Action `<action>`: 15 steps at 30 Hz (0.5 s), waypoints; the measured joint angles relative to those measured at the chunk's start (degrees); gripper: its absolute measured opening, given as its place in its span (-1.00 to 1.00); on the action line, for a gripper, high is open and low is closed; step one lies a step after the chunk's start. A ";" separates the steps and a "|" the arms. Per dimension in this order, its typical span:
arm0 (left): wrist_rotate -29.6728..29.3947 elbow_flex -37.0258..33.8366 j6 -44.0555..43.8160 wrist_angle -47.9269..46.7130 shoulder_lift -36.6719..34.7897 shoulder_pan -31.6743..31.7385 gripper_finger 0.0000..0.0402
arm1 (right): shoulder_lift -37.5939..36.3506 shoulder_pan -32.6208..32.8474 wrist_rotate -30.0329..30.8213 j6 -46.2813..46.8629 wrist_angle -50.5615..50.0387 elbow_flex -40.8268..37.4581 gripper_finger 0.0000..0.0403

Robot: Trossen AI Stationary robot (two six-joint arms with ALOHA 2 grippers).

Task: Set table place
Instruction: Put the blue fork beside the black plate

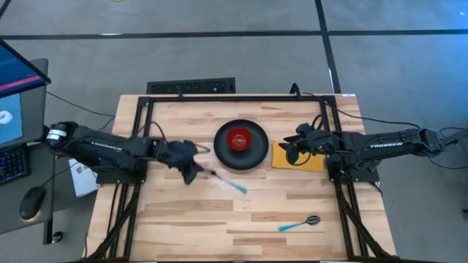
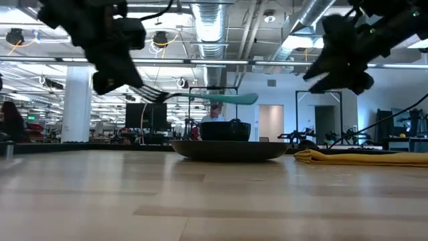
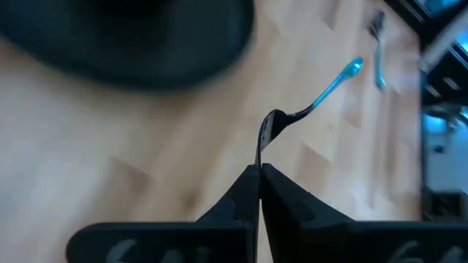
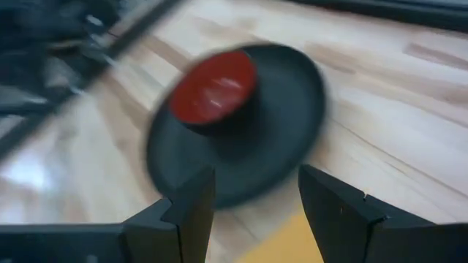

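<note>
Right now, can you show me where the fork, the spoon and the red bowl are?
fork [image 1: 232, 185]: high view, on its blue handle, held by the left pincer.
spoon [image 1: 312, 220]: high view, on its metal bowl end, lying on the table.
red bowl [image 1: 239, 139]: high view, on its middle, sitting on the black plate.

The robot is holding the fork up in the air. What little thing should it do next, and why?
Probably carry the fork a bit toward a bare spot of table beside the plate and lower it. The left hand pinches it by the tines, and the low view shows it held above the wood. The napkin already lies on the plate's other side, under the open right hand.
</note>
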 joint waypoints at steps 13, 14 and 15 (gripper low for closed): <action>10.12 10.64 18.35 -1.39 4.24 15.46 -1.00 | 0.74 5.62 -3.44 -4.54 12.36 0.00 0.10; 10.81 12.12 19.49 -2.24 5.33 16.04 -1.00 | 1.34 6.15 -3.42 -4.56 12.87 0.00 0.10; 11.22 13.86 20.58 -2.62 6.75 16.41 -1.00 | 2.06 6.60 -3.39 -4.75 13.77 0.00 0.10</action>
